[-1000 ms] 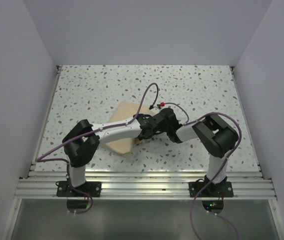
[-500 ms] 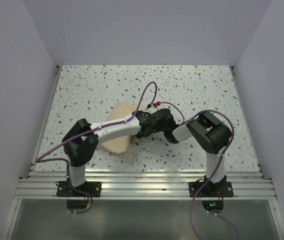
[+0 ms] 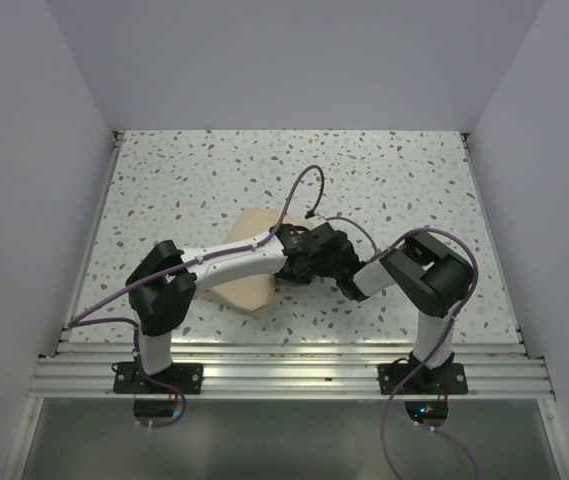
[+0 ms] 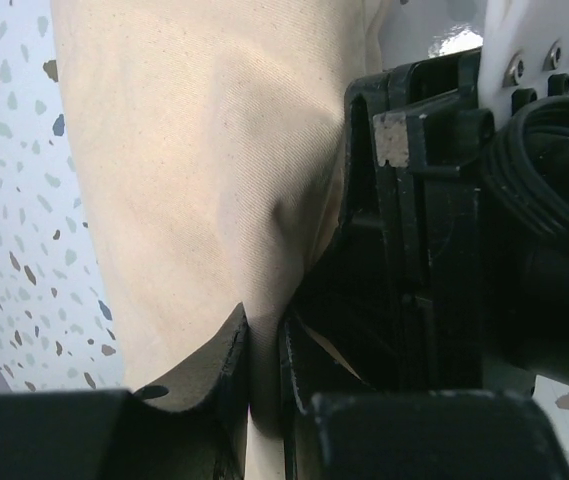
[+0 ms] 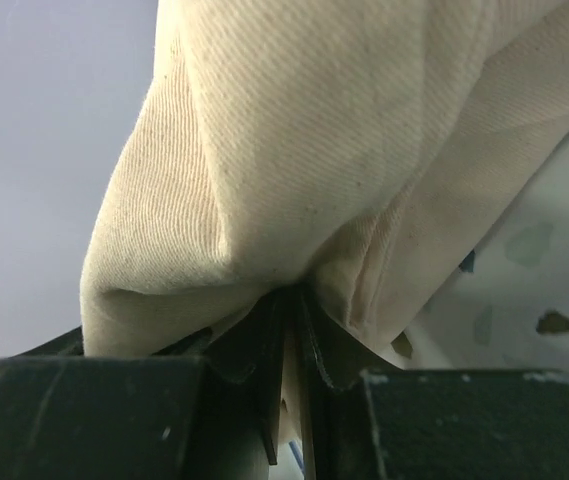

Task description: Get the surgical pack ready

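The surgical pack (image 3: pixel 249 262) is a plain tan cloth bundle lying at the middle of the speckled table, largely covered by my left arm. My left gripper (image 3: pixel 299 262) is shut on a fold of the cloth at the bundle's right edge; in the left wrist view the fabric (image 4: pixel 194 150) runs between the two closed fingers (image 4: pixel 226 372). My right gripper (image 3: pixel 326 255) meets it from the right and is shut on the same edge; in the right wrist view the cloth (image 5: pixel 344 130) bunches up where the fingers (image 5: pixel 316 340) pinch it. The two grippers touch or nearly touch.
The speckled table (image 3: pixel 194 180) is walled by plain grey panels on three sides. A metal rail (image 3: pixel 284 375) runs along the near edge by the arm bases. Purple cables (image 3: pixel 299 190) loop above the wrists.
Both grippers stay shut on the cloth. The right arm's elbow has swung out to the right and the grippers have shifted slightly towards the near edge; the bundle has barely moved.
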Action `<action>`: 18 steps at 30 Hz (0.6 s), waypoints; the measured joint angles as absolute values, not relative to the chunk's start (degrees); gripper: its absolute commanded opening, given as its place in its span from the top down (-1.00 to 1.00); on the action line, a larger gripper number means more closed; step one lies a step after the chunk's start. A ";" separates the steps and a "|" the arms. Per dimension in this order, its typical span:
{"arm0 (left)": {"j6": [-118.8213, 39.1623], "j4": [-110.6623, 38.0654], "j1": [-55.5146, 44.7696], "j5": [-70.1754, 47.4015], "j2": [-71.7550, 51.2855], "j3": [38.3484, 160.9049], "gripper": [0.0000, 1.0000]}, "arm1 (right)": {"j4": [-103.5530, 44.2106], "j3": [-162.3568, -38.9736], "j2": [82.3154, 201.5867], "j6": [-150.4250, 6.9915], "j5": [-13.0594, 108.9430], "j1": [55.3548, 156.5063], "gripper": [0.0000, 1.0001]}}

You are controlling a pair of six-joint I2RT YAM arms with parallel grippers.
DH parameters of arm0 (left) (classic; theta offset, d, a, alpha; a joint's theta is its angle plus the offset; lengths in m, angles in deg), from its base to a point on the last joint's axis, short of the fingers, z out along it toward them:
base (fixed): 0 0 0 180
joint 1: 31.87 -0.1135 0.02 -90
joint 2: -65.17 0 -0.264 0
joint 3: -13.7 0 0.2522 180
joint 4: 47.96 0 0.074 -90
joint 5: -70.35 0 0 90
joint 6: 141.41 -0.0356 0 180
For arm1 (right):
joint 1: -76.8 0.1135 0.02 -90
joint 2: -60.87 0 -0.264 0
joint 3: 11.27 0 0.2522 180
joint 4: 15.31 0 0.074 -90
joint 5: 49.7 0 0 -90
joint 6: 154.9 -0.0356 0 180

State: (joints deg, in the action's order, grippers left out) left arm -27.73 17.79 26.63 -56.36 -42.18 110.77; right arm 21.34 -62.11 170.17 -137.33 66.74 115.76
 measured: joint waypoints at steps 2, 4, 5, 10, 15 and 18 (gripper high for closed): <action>-28.12 17.53 27.15 -55.83 -42.18 110.85 1.00 | 21.23 -60.78 169.12 -136.87 66.80 115.74 0.75; -28.14 17.44 27.31 -55.57 -42.18 111.01 1.00 | 21.10 -60.43 168.68 -136.45 66.89 115.74 0.76; -28.19 17.40 27.31 -55.40 -42.18 111.07 1.00 | 21.10 -60.43 168.64 -136.25 66.91 115.74 0.76; -28.25 17.31 27.28 -54.43 -42.18 111.49 1.00 | 21.82 -60.41 168.59 -136.10 65.99 115.83 0.85; -28.25 17.25 27.26 -54.32 -42.18 111.99 1.00 | 26.26 -60.65 170.23 -138.40 63.52 116.48 0.83; -27.99 17.31 26.82 -54.39 -42.18 112.23 1.00 | 25.18 -61.48 170.23 -138.40 62.10 116.88 0.82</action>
